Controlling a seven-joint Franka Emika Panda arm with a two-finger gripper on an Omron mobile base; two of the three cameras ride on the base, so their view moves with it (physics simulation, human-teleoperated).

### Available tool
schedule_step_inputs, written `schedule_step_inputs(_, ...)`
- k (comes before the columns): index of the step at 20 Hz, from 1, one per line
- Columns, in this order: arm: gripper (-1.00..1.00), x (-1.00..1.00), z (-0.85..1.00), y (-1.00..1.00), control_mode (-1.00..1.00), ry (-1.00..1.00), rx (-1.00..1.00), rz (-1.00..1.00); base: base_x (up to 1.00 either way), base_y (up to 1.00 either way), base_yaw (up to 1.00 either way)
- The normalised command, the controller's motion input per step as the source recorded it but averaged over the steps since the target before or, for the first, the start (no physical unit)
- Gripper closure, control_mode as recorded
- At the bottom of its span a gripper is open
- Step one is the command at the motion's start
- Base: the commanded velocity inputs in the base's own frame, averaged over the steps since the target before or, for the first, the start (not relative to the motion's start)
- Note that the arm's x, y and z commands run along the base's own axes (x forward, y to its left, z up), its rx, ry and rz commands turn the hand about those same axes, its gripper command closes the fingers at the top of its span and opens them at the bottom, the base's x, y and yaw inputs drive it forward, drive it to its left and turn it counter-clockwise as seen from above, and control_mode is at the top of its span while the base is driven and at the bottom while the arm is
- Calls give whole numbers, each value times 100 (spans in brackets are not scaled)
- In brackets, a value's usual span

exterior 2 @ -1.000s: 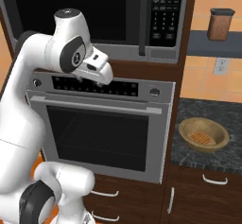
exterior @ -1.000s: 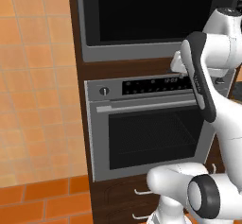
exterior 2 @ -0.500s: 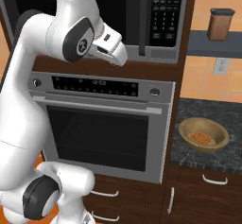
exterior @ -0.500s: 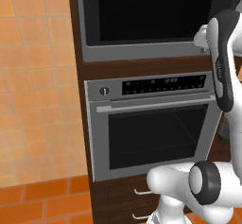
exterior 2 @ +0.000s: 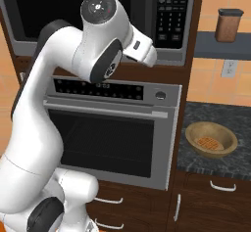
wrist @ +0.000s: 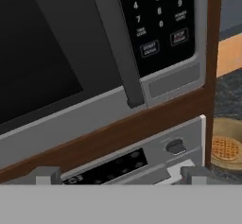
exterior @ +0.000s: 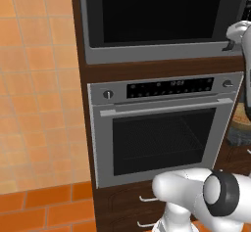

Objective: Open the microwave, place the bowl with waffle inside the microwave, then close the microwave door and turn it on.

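My pincer (wrist: pixel 121 175) hangs spread wide and empty, its tips (wrist: pixel 47 175) apart from the lower end of the dark bar handle (wrist: pixel 118 43) on the shut microwave door (wrist: pixel 42 48). The microwave (exterior 2: pixel 98 15) sits built in above the silver oven (exterior 2: pixel 110 133), its button panel (wrist: pixel 158 20) at right. To the oven's right, the bowl (exterior 2: pixel 211 139) with the waffle (exterior 2: pixel 208 142) rests on the dark speckled worktop (exterior 2: pixel 196 160).
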Motion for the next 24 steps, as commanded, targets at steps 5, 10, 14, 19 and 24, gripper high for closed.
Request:
schedule_step_inputs(5,-100,14,0,-29,-100,-4,0,2,0,0,0)
schedule_step_inputs(10,-100,50,0,0,-100,0,0,9,0,0,0)
schedule_step_inputs(14,-100,46,0,-11,-100,0,0,10,0,0,0)
schedule_step_inputs(19,-100,40,0,-11,-100,0,0,9,0,0,0)
schedule_step_inputs(24,-100,37,-7,-2,-100,-3,-5,7,0,0,0)
